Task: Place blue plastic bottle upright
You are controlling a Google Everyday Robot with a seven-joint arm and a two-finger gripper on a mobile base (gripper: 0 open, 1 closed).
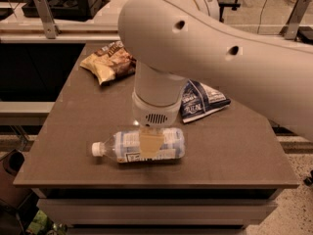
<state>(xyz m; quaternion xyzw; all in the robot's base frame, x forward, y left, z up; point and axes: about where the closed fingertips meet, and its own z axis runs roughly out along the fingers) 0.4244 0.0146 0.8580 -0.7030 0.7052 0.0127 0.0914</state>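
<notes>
The brown counter (234, 146) stands in a room with a desk (98, 21) behind. The blue plastic bottle (124, 146) lies sideways, right under the end effector (150, 148). Whether it grips, one cannot tell.

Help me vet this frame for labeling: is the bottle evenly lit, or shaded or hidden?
Camera view: warm, dim light; the blue plastic bottle lies on the table with a soft shadow beneath; the hand, over its middle, hides part of it.

Masked by gripper (150, 143), low over bottle (117, 150) middle: part of label (128, 141). Tucked behind arm (220, 48): left end of blue bag (205, 102). Cut off by right edge: arm.
</notes>
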